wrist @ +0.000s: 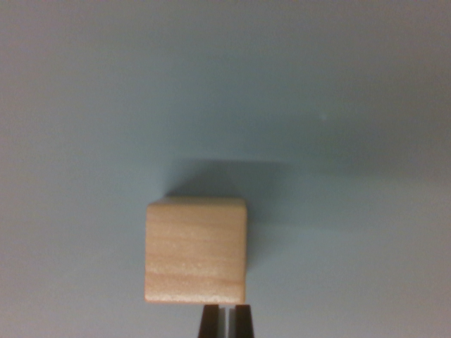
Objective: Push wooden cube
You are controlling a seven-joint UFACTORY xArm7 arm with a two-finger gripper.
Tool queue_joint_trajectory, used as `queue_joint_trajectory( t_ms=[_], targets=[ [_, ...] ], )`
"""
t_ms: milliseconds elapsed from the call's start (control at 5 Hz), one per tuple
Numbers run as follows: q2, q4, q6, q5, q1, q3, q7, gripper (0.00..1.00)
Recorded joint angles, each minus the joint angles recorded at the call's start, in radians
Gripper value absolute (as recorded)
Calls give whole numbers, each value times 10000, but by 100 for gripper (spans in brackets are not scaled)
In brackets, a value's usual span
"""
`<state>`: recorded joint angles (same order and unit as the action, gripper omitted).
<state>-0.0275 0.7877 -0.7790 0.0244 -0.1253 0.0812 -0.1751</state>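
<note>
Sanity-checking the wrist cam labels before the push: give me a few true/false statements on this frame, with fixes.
1. The wooden cube lies on a plain pale blue-grey surface. True.
2. The gripper enters from the top edge. False: it shows at the bottom edge, just below the cube.
3. The jaws stand nearly together, nothing between them. True.
4. The cube is clamped between the jaws. False: it lies ahead of the tips.
5. A second block lies at the wrist view's right. False: only one cube shows.

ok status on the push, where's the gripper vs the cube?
Gripper at bottom edge, fingers nearly together, narrow gap. Wooden cube directly ahead, tips at its near edge, contact unclear. Pale surface beyond the cube bare, nothing in the way.
</note>
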Motion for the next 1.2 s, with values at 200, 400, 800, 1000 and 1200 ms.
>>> queue_joint_trajectory(
  t_ms=[200,400,800,1000,1200],
  targets=[
    [0,0,0,0,0,0,0,0],
    [-9,-384,348,14,-48,58,-76,0],
    [-17,-729,661,26,-91,109,-144,0],
    [-17,-729,661,26,-91,109,-144,0],
    [-24,-1060,962,38,-132,159,-210,0]
  ],
)
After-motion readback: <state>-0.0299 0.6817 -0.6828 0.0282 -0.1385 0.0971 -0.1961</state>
